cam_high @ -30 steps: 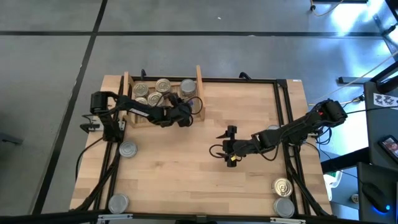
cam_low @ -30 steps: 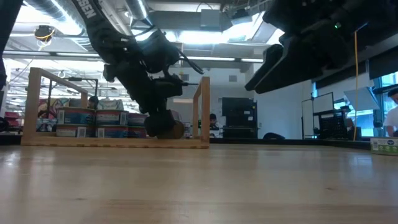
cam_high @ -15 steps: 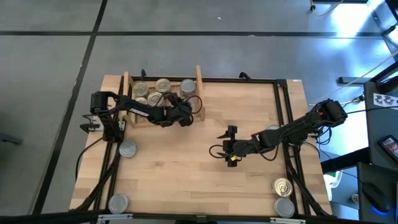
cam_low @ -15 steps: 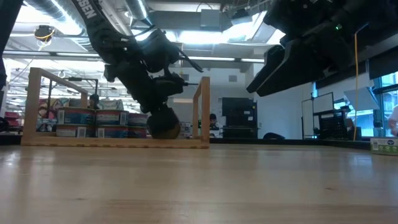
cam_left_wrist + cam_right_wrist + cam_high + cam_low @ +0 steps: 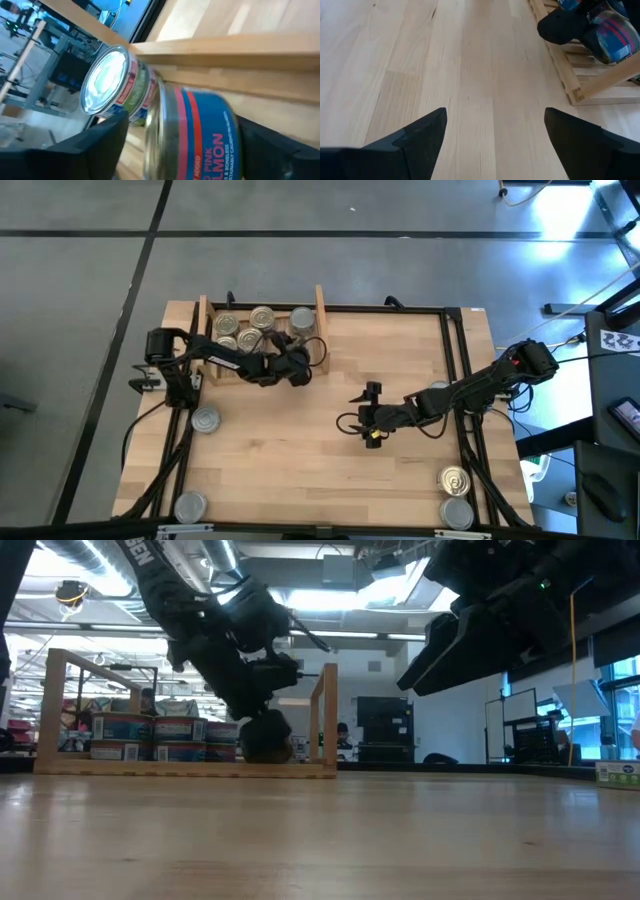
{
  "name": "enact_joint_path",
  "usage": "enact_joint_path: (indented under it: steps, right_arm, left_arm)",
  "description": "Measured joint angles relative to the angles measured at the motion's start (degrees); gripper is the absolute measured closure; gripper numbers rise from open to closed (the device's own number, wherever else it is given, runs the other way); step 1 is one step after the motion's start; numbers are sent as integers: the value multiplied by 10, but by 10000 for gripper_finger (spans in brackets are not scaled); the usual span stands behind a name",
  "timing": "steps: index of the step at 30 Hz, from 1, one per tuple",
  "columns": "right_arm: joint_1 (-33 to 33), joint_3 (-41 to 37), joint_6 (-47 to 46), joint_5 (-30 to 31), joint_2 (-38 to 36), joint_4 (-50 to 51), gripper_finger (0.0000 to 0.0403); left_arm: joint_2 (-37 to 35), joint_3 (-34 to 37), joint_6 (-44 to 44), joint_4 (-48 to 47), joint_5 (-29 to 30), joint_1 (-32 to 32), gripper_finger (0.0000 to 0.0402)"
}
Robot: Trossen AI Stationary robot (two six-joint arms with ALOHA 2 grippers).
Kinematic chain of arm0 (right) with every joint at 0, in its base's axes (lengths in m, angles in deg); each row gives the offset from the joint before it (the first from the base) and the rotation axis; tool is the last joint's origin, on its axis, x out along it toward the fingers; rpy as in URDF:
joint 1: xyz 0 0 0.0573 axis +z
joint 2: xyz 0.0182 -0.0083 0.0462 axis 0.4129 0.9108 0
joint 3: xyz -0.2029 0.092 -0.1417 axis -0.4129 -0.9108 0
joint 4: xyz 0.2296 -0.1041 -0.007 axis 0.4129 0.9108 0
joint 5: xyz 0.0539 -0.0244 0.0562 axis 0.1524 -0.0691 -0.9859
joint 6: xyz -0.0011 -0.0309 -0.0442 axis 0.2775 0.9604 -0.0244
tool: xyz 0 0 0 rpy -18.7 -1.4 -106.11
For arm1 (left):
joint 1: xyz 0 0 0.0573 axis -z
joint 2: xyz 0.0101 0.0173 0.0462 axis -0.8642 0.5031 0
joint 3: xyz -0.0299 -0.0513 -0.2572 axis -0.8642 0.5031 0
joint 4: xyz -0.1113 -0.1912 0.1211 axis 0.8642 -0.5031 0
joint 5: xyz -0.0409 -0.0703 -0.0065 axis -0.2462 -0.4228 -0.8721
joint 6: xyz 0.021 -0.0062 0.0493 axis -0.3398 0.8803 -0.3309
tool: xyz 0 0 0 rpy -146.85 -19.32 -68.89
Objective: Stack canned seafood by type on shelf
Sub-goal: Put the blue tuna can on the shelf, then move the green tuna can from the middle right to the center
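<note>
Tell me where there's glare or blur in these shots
High view: bright window glare on the floor at top right. Low view: ceiling lights blow out, arms read as silhouettes. Left wrist view: the salmon can is close and soft; the grey can top reflects light.

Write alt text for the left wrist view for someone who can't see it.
A blue-and-red salmon can fills the space between the left pincer's two dark fingers, standing upright on the light-wood shelf. Just behind it sits a second can with a shiny silver top, and a blurred room shows beyond.
</note>
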State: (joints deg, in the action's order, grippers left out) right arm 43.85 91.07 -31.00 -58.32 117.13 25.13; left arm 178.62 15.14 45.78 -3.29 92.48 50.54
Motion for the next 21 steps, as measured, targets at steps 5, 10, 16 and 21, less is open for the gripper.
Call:
enact_joint_path:
  steps: [5,10,16,21]
  right_arm:
    - [0,0,0,0,0,0,68]
    - [0,0,0,0,0,3,68]
    - [0,0,-14,-4,0,31,68]
    - [0,4,-95,30,-33,117,68]
  left_arm:
    - [-5,-38,29,-22,-1,38,47]
    - [-37,-84,52,-137,-2,87,46]
    - [-110,-95,206,-258,-3,162,48]
    - [-124,-94,310,-316,-3,236,48]
